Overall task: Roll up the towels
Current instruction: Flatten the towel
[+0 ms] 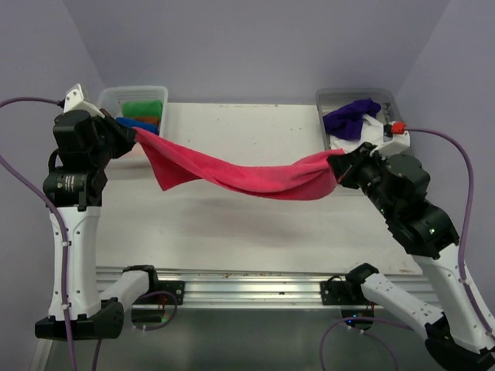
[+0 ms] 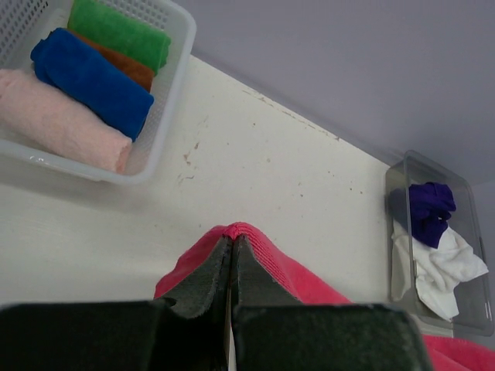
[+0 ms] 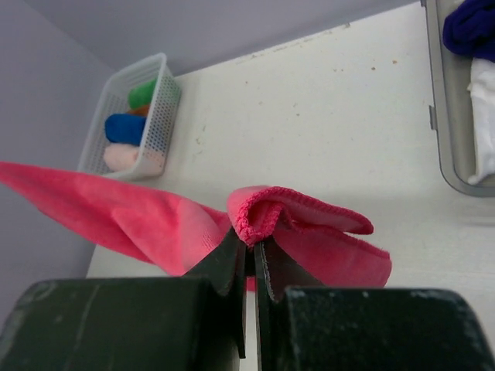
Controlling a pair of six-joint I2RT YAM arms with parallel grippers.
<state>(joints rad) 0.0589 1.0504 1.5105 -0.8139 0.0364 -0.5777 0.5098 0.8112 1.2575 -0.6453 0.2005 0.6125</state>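
- the white table takes up most of the scene, scuffed and speckled, with both arms bolted at its near edge.
- the hot pink towel is stretched across the middle between the two arms. it is lifted off the table and sags in a shallow curve, and a loose flap hangs down near its left end.
- the left gripper is clamped tight on the left end of the hot pink towel, just in front of the basket. its wrist view shows the two dark fingers pressed together with a pink hem pinched at their tips.
- the right gripper is closed on the other end, just in front of the tray. in its own view a folded pink edge bunches above the pinched fingertips.
- the white lattice basket sits at the far left corner of the table.
- the grey tray sits at the far right corner.
- in the basket four rolled towels lie side by side: the pale pink towel, the blue towel, the orange towel mostly hidden, and the green towel.
- in the tray the purple towel lies crumpled at the far end, touching the white towel, which is crumpled nearer the arms.
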